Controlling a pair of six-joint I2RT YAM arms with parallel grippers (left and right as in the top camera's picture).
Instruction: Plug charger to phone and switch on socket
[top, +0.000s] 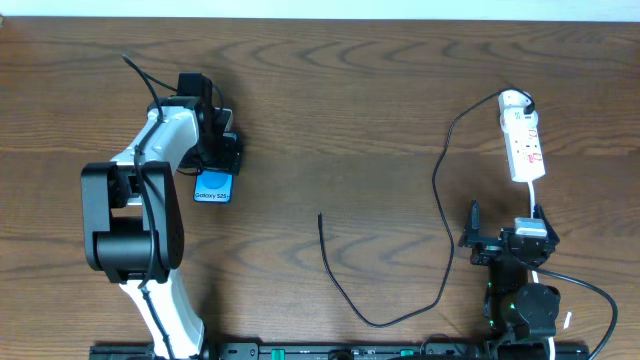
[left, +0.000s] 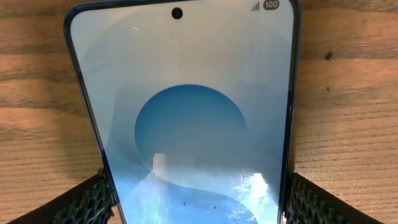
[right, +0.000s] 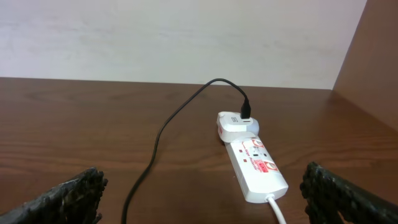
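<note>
The phone (top: 213, 187) lies flat on the wooden table, its blue screen up, and it fills the left wrist view (left: 186, 93). My left gripper (top: 217, 160) is open and straddles it, the pads (left: 93, 202) close beside both long edges. The white socket (top: 523, 145) lies at the far right, also seen ahead in the right wrist view (right: 256, 165). The black charger cable (top: 440, 200) runs from a white adapter (right: 236, 124) on the socket, and its free tip (top: 320, 215) rests mid-table. My right gripper (top: 507, 218) stands open just short of the socket, holding nothing.
The socket's white cord (top: 530, 195) runs back under my right arm. The charger's loop (top: 400, 318) sweeps close to the table's front edge. A wall rises behind the table (right: 186, 37), with a wooden side panel at the right (right: 373, 62).
</note>
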